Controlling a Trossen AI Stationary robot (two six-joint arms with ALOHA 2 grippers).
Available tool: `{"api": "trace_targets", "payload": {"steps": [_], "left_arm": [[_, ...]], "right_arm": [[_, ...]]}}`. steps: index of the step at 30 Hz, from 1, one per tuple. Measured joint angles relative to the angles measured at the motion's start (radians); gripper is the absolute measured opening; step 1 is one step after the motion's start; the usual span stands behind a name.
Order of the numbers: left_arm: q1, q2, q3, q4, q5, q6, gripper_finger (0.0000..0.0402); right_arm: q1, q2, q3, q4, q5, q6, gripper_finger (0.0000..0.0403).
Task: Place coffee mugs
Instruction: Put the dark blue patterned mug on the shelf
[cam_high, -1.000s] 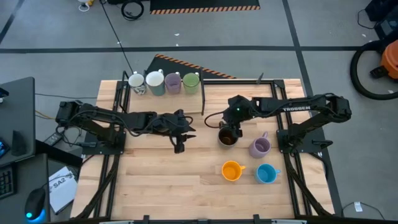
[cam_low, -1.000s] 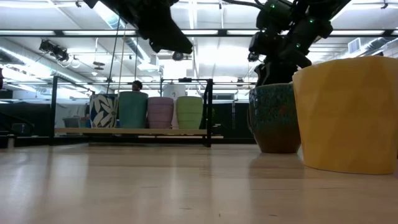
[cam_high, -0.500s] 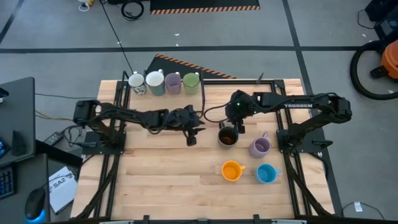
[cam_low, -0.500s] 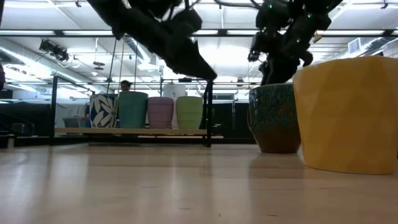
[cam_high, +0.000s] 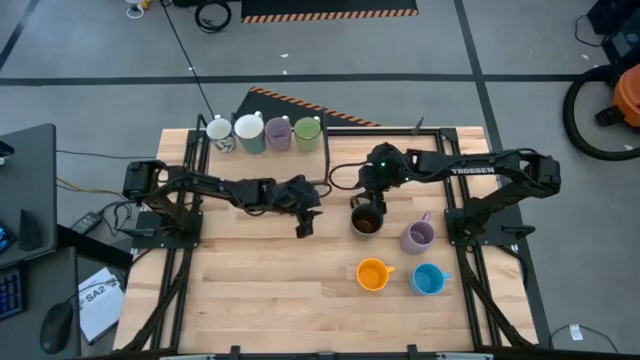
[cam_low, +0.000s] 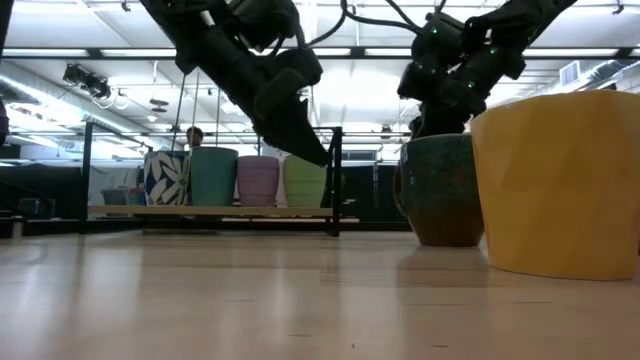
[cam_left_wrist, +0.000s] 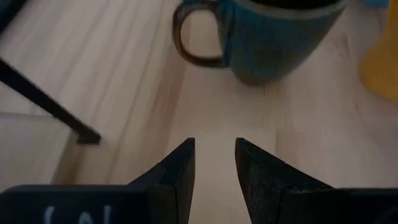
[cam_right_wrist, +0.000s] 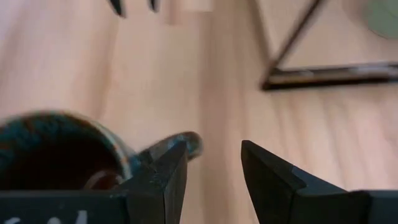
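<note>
A dark brown mug (cam_high: 366, 221) stands upright on the table, its handle (cam_right_wrist: 176, 144) toward the far edge. My right gripper (cam_high: 378, 203) is open and hovers over that handle side (cam_right_wrist: 214, 163), just above the rim in the low view (cam_low: 432, 112). My left gripper (cam_high: 303, 227) is open and hangs above the table left of the mug, pointing at it (cam_left_wrist: 214, 158). A lilac mug (cam_high: 418, 236), an orange mug (cam_high: 372, 274) and a blue mug (cam_high: 428, 279) stand nearer. A white mug, a teal mug, a lilac mug (cam_high: 278, 131) and a green mug (cam_high: 307, 129) sit on the far shelf.
The low shelf with its black frame (cam_high: 327, 158) runs along the far left of the table, close behind both grippers. The orange mug (cam_low: 560, 180) fills the near right of the low view. Bare wood (cam_high: 260, 290) lies toward the near left.
My left gripper has reached toward the table's right, closing on the dark brown mug, and has come lower. My right gripper has barely moved. The mugs have stayed where they were.
</note>
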Motion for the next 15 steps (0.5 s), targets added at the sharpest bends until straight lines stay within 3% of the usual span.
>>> {"api": "trace_targets", "payload": {"steps": [3,10,15], "left_arm": [[-0.012,-0.001,0.0,-0.011,0.0,-0.016,0.0121],[-0.031,-0.001,0.0,-0.023,0.0,-0.025,0.0121],[-0.031,0.024,0.0,0.056,-0.001,0.001,0.0121]], "right_arm": [[0.004,0.032,0.0,0.045,-0.078,0.005,0.0158],[-0.01,0.016,0.029,0.028,-0.034,-0.006,0.0158],[-0.018,0.014,0.029,-0.01,0.006,-0.011,0.0158]]}}
